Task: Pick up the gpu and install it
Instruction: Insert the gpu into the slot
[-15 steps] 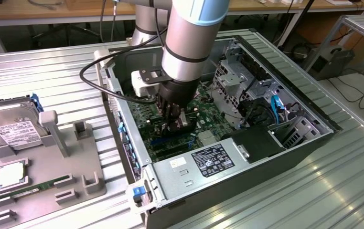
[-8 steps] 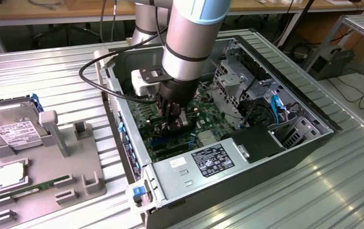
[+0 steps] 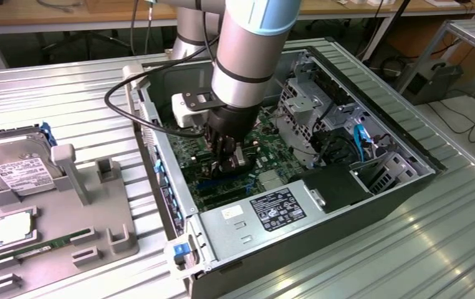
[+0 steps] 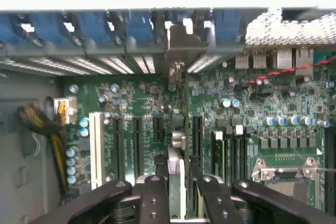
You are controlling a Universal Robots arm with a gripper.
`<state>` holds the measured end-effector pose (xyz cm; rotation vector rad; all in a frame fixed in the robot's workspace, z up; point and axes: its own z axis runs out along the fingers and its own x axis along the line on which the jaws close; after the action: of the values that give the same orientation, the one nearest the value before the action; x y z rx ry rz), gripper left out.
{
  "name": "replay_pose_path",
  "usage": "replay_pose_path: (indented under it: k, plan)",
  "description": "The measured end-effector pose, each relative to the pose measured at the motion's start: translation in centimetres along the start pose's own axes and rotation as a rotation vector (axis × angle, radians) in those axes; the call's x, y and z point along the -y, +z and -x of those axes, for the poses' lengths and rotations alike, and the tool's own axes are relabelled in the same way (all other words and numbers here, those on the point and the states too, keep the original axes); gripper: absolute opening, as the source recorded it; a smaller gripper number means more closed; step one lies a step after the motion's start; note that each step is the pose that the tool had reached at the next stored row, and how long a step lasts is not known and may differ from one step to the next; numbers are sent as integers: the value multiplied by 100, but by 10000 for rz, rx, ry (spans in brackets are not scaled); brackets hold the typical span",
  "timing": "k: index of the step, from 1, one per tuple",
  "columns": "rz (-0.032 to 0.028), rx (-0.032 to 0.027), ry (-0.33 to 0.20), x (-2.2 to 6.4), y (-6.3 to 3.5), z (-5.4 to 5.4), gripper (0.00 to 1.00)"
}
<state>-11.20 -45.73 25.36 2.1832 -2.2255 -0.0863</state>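
the claw (image 3: 230, 163) is seen lowered inside the open case (image 3: 404, 187), above the motherboard (image 3: 262, 140), at the end of the grey arm (image 3: 250, 50). in the wrist view the claw (image 4: 176, 182) is partly closed, and its black fingers (image 4: 153, 198) are pressed on either side of the gpu (image 4: 176, 174), which is gripped edge-on and held upright. the card is seen as a thin pale strip running from the fingers toward twelve o'clock, where its metal bracket (image 4: 181, 43) is met by the rear wall of the case, among the blue slot clips (image 4: 139, 24). whether the card's lower edge is seated in a slot cannot be told, since that edge is hidden under the card itself and the fingers. in the exterior view the card is mostly covered by the claw and only a dark piece is made out below it. black expansion slots (image 4: 137, 140) are seen beside the card, and a cpu socket (image 4: 286, 174) lies at about four o'clock in the wrist view, cut off by the frame edge. outside the case, at nine o'clock in the exterior view, a grey tray (image 3: 63, 230) is seen with a hard drive (image 3: 13, 165) and a green memory stick (image 3: 42, 247) on it. a power supply (image 3: 271, 212) is fixed at the near end of the case.
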Motion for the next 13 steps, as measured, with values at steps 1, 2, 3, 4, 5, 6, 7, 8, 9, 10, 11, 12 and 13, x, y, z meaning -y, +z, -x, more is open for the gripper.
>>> replay_pose_path:
  k: [1, 2, 3, 4, 5, 6, 7, 8, 9, 10, 11, 12, 13]
  plan:
    - [1, -40, 2, 1, 9, 0, 26]
    - [2, -95, 5, 2, 24, -1, 26]
    - [2, -106, 6, 2, 31, -2, 26]
    - [1, -106, 6, 3, 34, -1, 26]
    - [-3, -101, 5, 3, 37, -1, 26]
    - [-9, -90, 6, 3, 42, 0, 26]
    - [-6, -93, 6, 3, 42, 0, 26]
    - [-7, -92, 8, 3, 41, 0, 27]
    - [-3, -100, 8, 2, 29, 0, 27]
    - [-4, -98, 7, 1, 8, 0, 34]
    - [-5, -98, 6, -2, -38, 1, 34]
    - [-3, -101, 7, -4, -81, 2, 34]
    - [-2, -101, 7, -8, -152, 4, 34]
